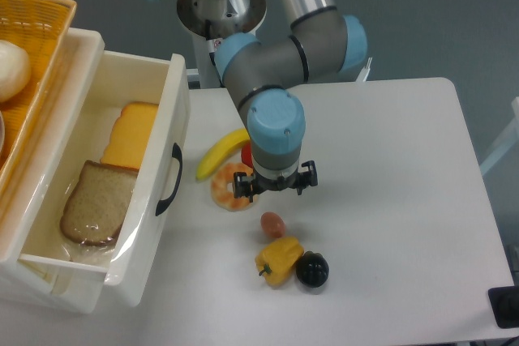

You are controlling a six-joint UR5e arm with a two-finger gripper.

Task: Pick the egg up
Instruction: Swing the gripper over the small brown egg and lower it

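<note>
Lower middle of the frame: black ball and yellow pepper sit close below the egg on the worktop. Could easily bump the pepper or roll the egg. Gripper hovers just above it; wide open, nothing visibly held.

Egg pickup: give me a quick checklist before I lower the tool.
1. Small pinkish-brown oval egg in view on the white table: ok.
2. Egg uncovered from above: ok.
3. Tool centred over egg: cannot tell; in the picture it sits just above the egg.
4. Tool open: ok.
5. Room around egg: not ok; yellow pepper lies close below it, orange-and-white ring-shaped shrimp nearby.
6. Black ball apart from egg: ok.
</note>
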